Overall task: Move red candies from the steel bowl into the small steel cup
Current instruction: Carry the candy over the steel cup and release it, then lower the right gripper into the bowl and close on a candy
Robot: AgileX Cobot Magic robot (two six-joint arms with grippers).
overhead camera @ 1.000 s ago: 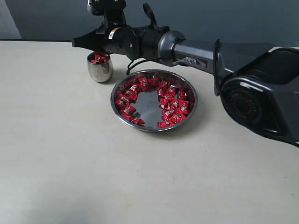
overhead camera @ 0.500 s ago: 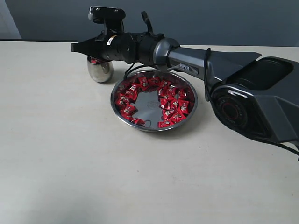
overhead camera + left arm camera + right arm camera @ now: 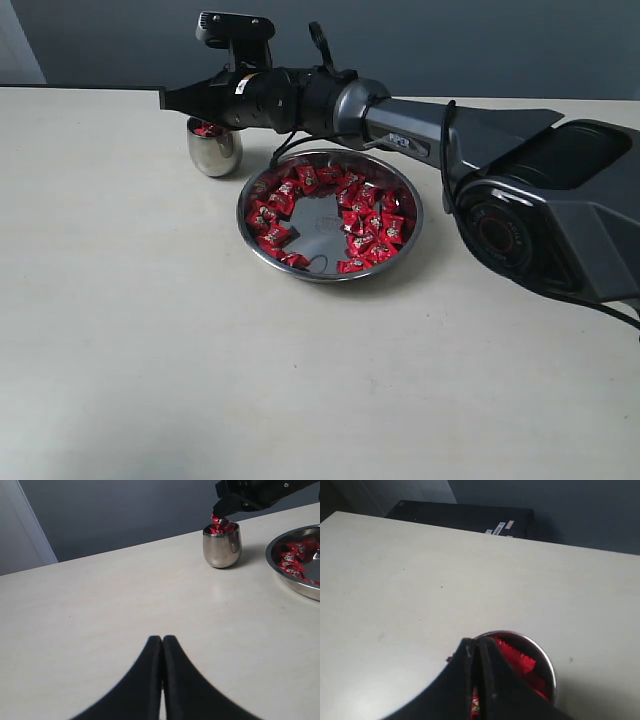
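Red candies (image 3: 365, 225) ring the bowl (image 3: 322, 238) and heap the cup (image 3: 213, 155); right gripper (image 3: 168, 97) pinches one over the cup, left gripper (image 3: 162, 680) pressed together above tabletop (image 3: 150, 350).

We take this for a robotics lab or test room rather than a home. A bare, cream table (image 3: 150, 350) stands against a plain dark grey-blue wall (image 3: 500, 40), with a pale panel (image 3: 25, 530) at one side. A black and grey robot arm (image 3: 410, 128) with exposed cables reaches over the table. On the table stand a bowl (image 3: 322, 238) of candies (image 3: 365, 225) and a cup (image 3: 213, 152). Past the table's far edge we make out a black box (image 3: 465, 516) bearing small labels.
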